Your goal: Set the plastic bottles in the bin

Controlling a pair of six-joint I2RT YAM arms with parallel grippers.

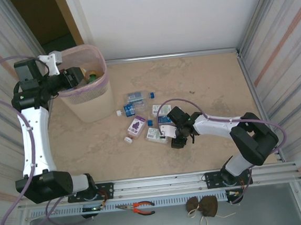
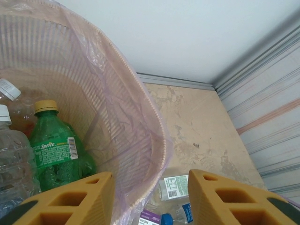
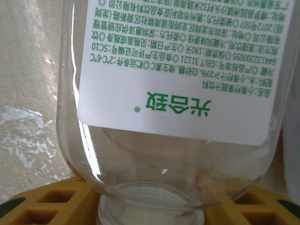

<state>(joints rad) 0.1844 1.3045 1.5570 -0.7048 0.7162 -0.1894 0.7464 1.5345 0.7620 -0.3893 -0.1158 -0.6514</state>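
We see the left tool [image 1: 75, 77] at the left far side of the worktop [image 1: 211, 81], over the near left rim of the bin [image 1: 89, 106]. In its wrist view the left tool [image 2: 150, 187] has its two yellow fingers [image 2: 70, 201] apart with nothing between them, and the pink bag [image 2: 117, 117] folded over the rim runs below the gap. Inside the bin stands a green bottle [image 2: 54, 154] with a yellow cap, beside two see-through bottles with white caps at its left.

The right tool [image 1: 177, 139] is low over the middle of the worktop, at the near right edge of a loose group of bottles [image 1: 140, 118] lying to the right of the bin. In its wrist view the right tool [image 3: 150, 208] is closing on a clear bottle [image 3: 173, 154]: a finger is at each side of its rounded shoulder, and the neck points toward the camera. A white label [image 3: 183, 61] with green print covers the bottle's side. Within the group we make out a purple-labelled bottle [image 1: 136, 126] and several blue caps.
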